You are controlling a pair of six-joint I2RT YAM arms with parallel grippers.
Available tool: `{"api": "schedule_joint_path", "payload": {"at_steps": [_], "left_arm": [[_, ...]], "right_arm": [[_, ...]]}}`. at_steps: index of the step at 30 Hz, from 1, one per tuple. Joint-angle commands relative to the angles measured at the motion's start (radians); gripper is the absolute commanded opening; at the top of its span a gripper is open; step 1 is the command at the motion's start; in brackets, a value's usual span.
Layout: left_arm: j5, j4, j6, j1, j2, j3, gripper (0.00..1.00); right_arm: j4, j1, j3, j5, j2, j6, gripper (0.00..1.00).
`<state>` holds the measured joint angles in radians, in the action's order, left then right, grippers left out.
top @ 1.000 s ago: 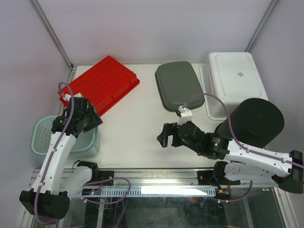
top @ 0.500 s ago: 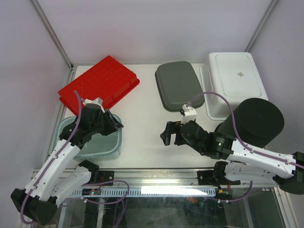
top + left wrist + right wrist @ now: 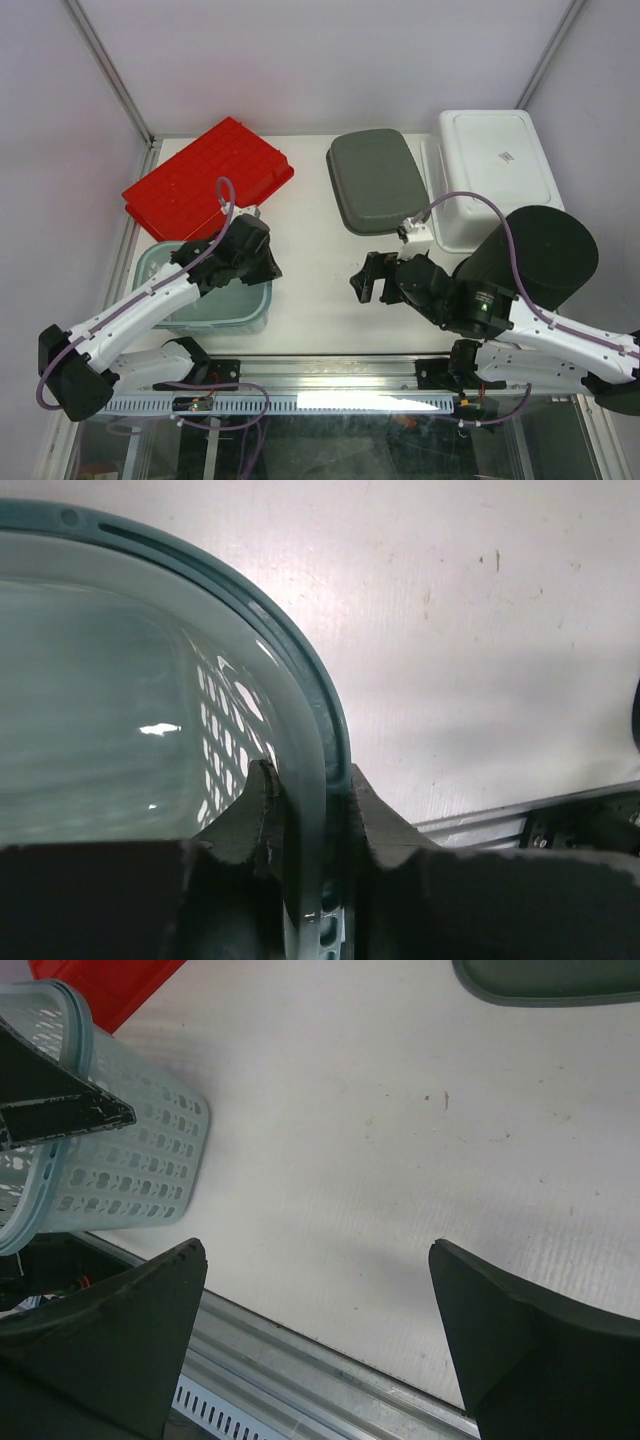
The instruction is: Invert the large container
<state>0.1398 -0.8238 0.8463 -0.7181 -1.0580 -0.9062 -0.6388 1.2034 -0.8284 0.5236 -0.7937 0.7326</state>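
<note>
I see the teal basket [image 3: 200, 296] at the near-left corner of the table [image 3: 310, 250], with its opening facing up toward the top camera; I cannot tell if its bottom rests on the surface or not. The left gripper [image 3: 262, 262] is clamped on the basket's right rim, one finger inside the wall and one outside, as the left wrist view shows. The right gripper [image 3: 368, 283] hangs over the middle of the table near the near edge, its fingers wide apart and holding nothing, well apart from the basket.
</note>
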Motion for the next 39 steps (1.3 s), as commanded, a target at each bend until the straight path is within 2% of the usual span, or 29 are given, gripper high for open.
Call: {"api": "schedule_joint_path", "payload": {"at_steps": [1, 7, 12, 16, 22, 28, 35, 39], "left_arm": [[-0.055, 0.177, 0.100, -0.101, -0.066, -0.104, 0.00], [-0.231, 0.456, 0.162, -0.196, -0.200, -0.228, 0.00], [-0.336, 0.615, 0.210, -0.205, -0.259, -0.339, 0.00], [-0.398, 0.749, 0.274, -0.205, -0.261, -0.372, 0.00], [-0.489, 0.941, 0.376, -0.204, -0.282, -0.343, 0.00], [-0.589, 1.197, 0.524, -0.183, -0.322, -0.203, 0.00], [-0.598, 1.329, 0.596, -0.181, -0.339, -0.108, 0.00], [-0.631, 1.548, 0.707, -0.177, -0.363, -0.022, 0.00]], "right_arm": [[-0.053, 0.005, -0.086, 0.088, 0.043, 0.017, 0.97], [-0.160, 0.007, -0.215, 0.187, 0.123, -0.030, 0.97], [-0.192, 0.005, -0.363, 0.236, 0.183, -0.091, 0.97], [-0.181, 0.006, -0.428, 0.265, 0.221, -0.132, 0.97], [-0.142, 0.006, -0.430, 0.294, 0.276, -0.159, 0.97], [-0.146, 0.005, -0.413, 0.291, 0.299, -0.144, 0.96], [-0.153, 0.005, -0.399, 0.291, 0.302, -0.128, 0.96], [-0.148, 0.006, -0.389, 0.293, 0.300, -0.127, 0.96]]}}
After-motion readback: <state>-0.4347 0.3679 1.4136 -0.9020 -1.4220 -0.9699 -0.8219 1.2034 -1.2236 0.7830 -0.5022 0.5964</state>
